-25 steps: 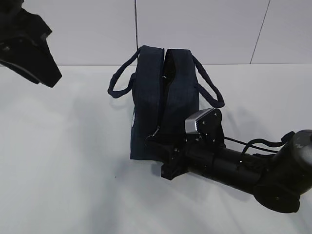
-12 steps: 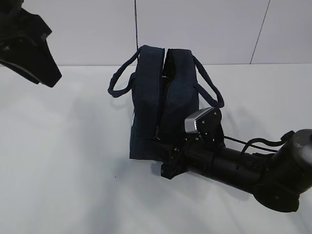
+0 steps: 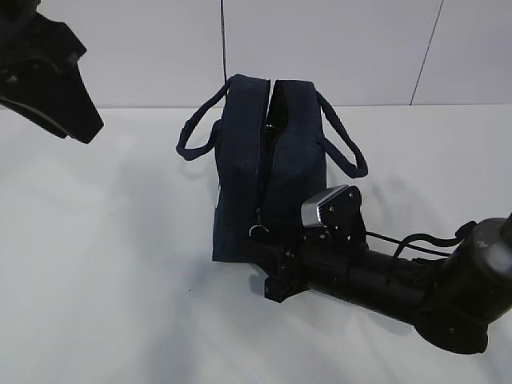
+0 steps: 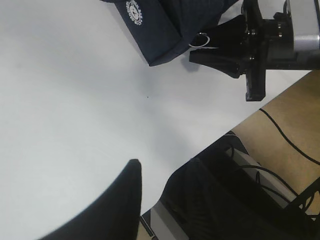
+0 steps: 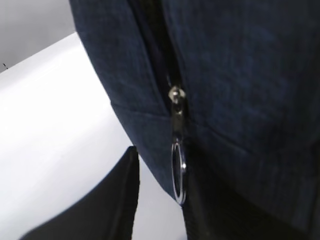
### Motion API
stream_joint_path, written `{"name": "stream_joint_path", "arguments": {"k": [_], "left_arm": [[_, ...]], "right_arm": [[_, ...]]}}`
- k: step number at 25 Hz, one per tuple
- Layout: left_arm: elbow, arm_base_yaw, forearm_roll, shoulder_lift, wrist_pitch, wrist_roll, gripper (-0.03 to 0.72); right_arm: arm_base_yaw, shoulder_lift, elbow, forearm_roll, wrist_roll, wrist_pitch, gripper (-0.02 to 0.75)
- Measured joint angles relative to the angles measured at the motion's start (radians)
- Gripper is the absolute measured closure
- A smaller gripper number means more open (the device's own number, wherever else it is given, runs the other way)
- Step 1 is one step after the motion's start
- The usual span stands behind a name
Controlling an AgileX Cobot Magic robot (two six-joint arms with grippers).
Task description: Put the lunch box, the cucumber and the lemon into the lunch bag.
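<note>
Exterior view: upright navy lunch bag [image 3: 244, 192] (zipper parted on top).

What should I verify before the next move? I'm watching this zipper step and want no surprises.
1. Ring pull lies between the right hand's fingers: ok.
2. Right hand closed on the ring pull: not ok, a gap shows.
3. Lunch bag standing upright on the table: ok.
4. Left hand clear of the bag: ok, raised aside.
5. Lunch box, cucumber, lemon inside: cannot tell, none in view.

The bag's [image 3: 268, 168] inside stays dark through its slit. The left arm [image 3: 44, 68] is cut off at the far-left corner.
</note>
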State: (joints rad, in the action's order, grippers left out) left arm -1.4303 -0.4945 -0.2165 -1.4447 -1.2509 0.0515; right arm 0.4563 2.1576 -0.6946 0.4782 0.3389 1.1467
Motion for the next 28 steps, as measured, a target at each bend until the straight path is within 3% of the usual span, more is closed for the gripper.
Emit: {"name": "stream_joint_path", "arguments": {"k": [12,20,28], "left_arm": [[0.000,0.000,-0.001,0.000,0.016,0.000,0.469],[0.000,0.000,-0.001,0.000,0.018,0.000,0.469],[0.000,0.000,-0.001,0.000,0.011,0.000,0.417]], "right_arm": [[0.000,0.004,-0.008,-0.002,0.000,-0.002,0.512],[0.000,0.004,-0.008,-0.031,-0.001,-0.002,0.714],[0.000,-0.008,-0.001,-0.038,0.031,-0.002,0.731]]}}
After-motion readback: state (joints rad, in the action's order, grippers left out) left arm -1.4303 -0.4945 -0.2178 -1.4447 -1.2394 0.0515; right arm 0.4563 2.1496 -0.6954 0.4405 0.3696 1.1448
